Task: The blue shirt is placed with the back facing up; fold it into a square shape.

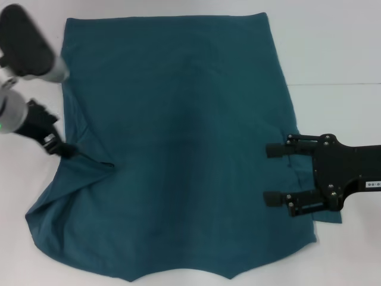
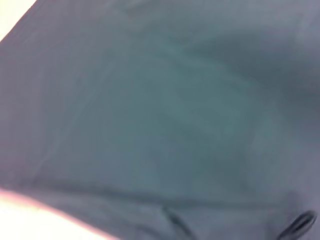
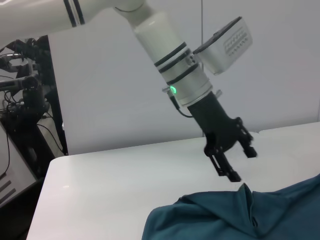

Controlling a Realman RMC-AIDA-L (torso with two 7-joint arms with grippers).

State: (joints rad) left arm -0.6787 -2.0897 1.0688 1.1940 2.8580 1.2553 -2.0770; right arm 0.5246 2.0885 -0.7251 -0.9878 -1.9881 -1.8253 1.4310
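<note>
The large dark teal-blue knit T-shirt (image 1: 178, 149) lies spread on the white tabletop (image 1: 333, 47). The left pincer (image 1: 64, 149) is open above its bunched left edge; a thin grip may slip. The right pincer (image 1: 274, 174) hovers apart over the right edge.

Only text spotted: a small white label (image 1: 374, 185) on the right arm's black wrist housing in the head view, with dark characters on it (too small to read, possibly digits). Nothing printed on the blue shirt (image 1: 178, 143). No legible marking on the left arm's white camera module (image 3: 226, 44) in the right wrist view (just a grid of dots on its face). Left wrist view shows only fabric, no text.
</note>
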